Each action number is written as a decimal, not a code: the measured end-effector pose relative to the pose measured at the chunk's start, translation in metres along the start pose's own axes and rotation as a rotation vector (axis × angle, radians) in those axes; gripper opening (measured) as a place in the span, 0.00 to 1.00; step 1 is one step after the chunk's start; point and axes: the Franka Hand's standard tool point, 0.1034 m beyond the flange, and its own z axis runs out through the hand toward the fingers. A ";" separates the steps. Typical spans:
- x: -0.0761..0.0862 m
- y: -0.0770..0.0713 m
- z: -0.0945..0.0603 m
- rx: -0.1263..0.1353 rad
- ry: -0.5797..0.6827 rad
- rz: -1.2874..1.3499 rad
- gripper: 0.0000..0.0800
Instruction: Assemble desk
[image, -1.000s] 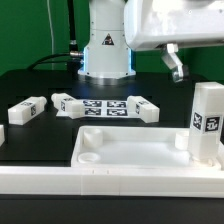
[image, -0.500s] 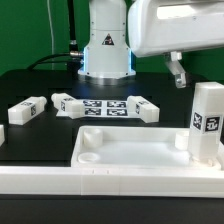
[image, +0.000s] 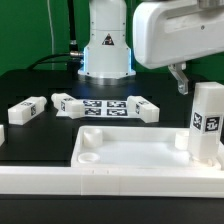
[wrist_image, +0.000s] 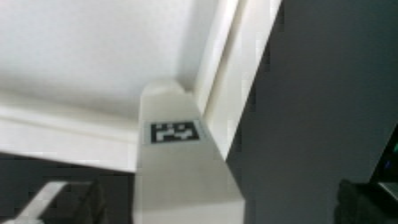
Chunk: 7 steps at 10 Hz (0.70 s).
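Gripper now lower, nearer upright white tagged leg

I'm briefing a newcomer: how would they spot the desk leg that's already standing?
Find the wide white slab in front. At its corner on the exterior view's right stands one leg. It alone is upright; the three other legs lie flat behind.
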 end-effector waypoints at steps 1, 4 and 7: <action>-0.001 0.000 0.001 0.000 -0.001 0.000 0.81; 0.004 0.009 -0.001 -0.062 0.028 0.005 0.81; 0.011 0.009 -0.001 -0.075 0.056 0.006 0.81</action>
